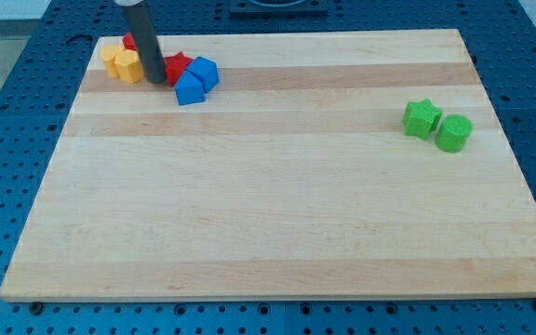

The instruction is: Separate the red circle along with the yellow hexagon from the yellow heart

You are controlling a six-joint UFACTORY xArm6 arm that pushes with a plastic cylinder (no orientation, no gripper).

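Note:
Near the board's top left corner sits a tight cluster of blocks. Two yellow blocks touch each other: one [111, 58] at the far left and one [129, 68] just right of it; I cannot tell which is the heart and which the hexagon. A red block [130, 42], partly hidden by the rod, lies just above them. My tip [155, 82] rests on the board right beside the right-hand yellow block, between it and a red star-like block [178, 65].
Two blue blocks [203, 72] [189, 89] touch the red star's right side. A green star [422, 118] and a green circle [453, 133] sit together at the view's right. The wooden board [268, 205] lies on a blue pegboard table.

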